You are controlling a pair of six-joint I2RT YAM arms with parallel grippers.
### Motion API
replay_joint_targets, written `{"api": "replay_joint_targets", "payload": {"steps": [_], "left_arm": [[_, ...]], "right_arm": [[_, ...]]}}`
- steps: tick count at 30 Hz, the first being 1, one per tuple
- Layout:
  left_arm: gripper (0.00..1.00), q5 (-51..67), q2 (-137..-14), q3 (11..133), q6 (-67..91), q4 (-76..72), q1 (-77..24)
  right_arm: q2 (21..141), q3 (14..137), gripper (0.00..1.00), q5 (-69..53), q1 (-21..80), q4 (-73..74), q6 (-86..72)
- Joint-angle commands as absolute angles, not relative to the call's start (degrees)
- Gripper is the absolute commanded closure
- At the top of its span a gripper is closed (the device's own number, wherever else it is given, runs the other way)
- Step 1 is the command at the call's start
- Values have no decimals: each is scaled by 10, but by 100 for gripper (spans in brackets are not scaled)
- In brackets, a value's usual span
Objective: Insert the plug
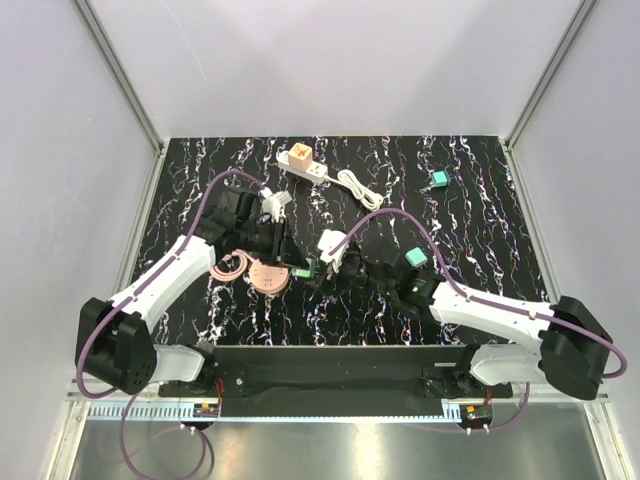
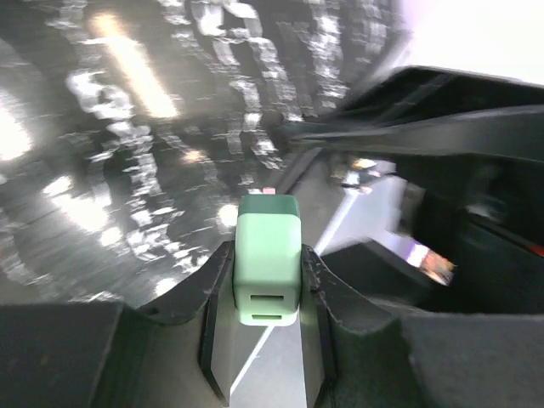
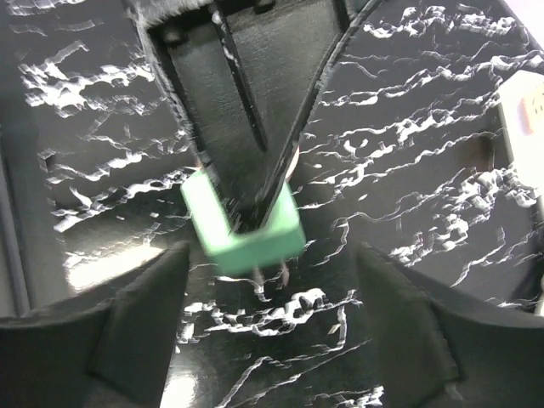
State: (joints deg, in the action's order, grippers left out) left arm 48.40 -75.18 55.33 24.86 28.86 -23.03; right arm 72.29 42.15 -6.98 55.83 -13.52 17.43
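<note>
A light green plug adapter sits clamped between my left gripper's black fingers, lifted above the table. In the top view the left gripper holds the plug near the table's middle. My right gripper is just right of it, open and empty. In the right wrist view the plug hangs from the left fingers, its two prongs pointing toward my open right gripper. The white power strip with an orange socket lies at the back, its cord coiled beside it.
A pink round piece and a pink ring lie under the left arm. A teal block lies at the back right, another by the right arm. The strip's corner shows in the right wrist view.
</note>
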Motion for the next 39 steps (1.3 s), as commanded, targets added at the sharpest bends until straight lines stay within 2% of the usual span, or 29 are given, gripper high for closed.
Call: {"api": "replay_joint_targets", "payload": {"steps": [1, 4, 7, 9, 11, 13, 22, 39], "left_arm": [[100, 371, -741, 619, 203, 381, -229], [100, 288, -757, 664, 173, 449, -222], [100, 137, -772, 713, 147, 516, -213], [100, 42, -782, 734, 130, 541, -207], [100, 13, -806, 754, 120, 569, -202], [100, -11, -832, 764, 118, 584, -196], [100, -22, -917, 755, 123, 583, -185], [100, 54, -942, 717, 129, 573, -184]], "right_arm": [[671, 423, 12, -74, 558, -139, 97], [618, 395, 9, -70, 558, -143, 55], [578, 368, 3, 21, 557, -149, 24], [569, 364, 2, 125, 556, -143, 24], [569, 373, 1, 171, 550, -114, 22], [569, 385, 0, 166, 548, -92, 4], [616, 424, 0, 128, 545, -83, -76], [640, 416, 0, 145, 534, -76, -78]]}}
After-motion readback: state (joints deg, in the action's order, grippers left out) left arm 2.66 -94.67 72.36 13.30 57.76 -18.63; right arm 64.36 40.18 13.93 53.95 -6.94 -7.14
